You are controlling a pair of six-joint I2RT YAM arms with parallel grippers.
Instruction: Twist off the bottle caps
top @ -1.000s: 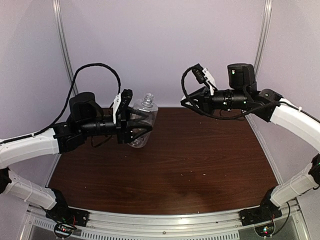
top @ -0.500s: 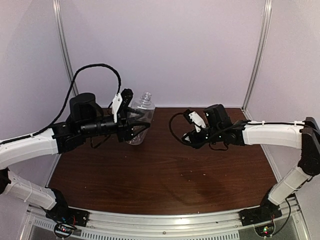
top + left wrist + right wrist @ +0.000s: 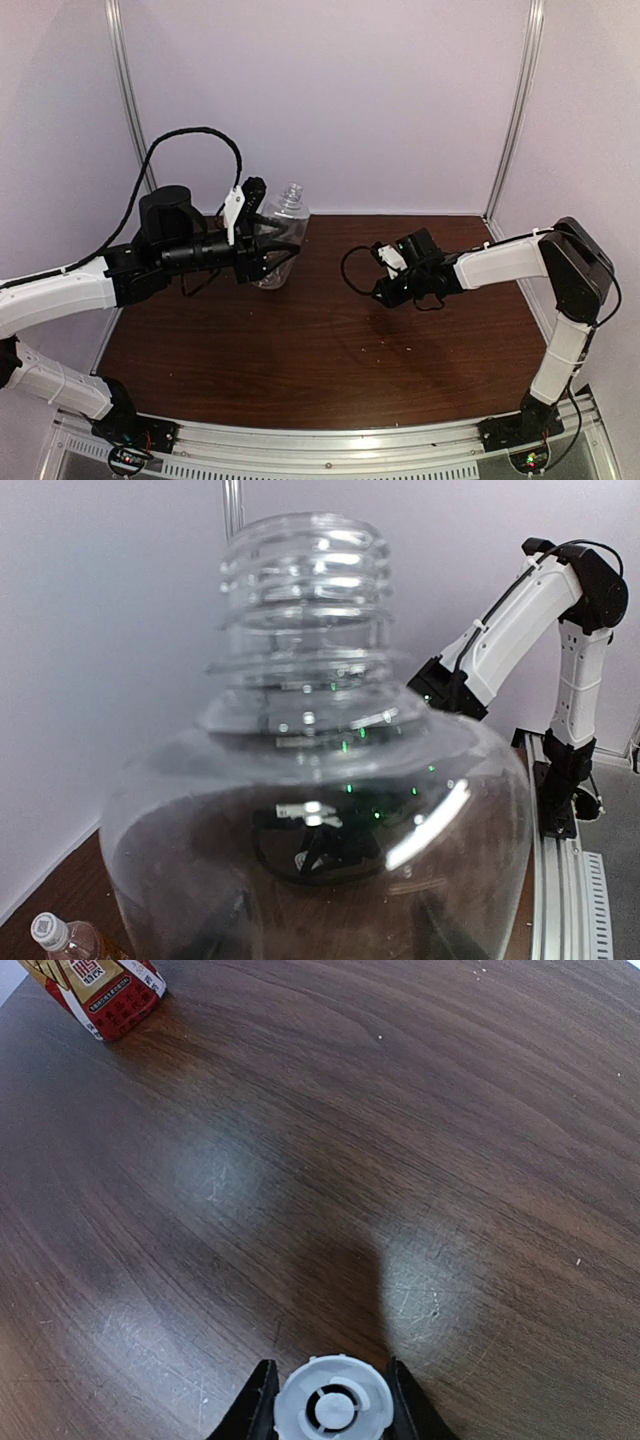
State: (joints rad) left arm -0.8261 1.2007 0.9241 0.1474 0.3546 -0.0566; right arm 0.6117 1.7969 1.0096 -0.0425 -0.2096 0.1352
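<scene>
My left gripper [image 3: 272,250] is clamped on the clear bottle [image 3: 290,205] near the far left corner of the table [image 3: 300,370], fingers either side of its body. The left wrist view shows the neck threads bare, so that one is done. Its cap [image 3: 333,1407] sits pinched between the fingers of the right gripper [image 3: 383,290], which hangs low over the middle of the table, a little toward the right edge.

I judge the step in hand to be setting this cap down. The wood under it is bare, so I would lower until the cap's underside meets the surface and only then part the fingers. Let go from any height and a light round cap may roll or bounce off toward an edge. I would part the fingers slowly and lift straight up, so neither finger drags the cap sideways.

The amber bottle [image 3: 100,995] lies at the bottom left of the left wrist view, well apart from the cap. The left wrist view shows its cap [image 3: 48,930] on. I cannot find this bottle from overhead, so I would locate it before sending an arm after it.
</scene>
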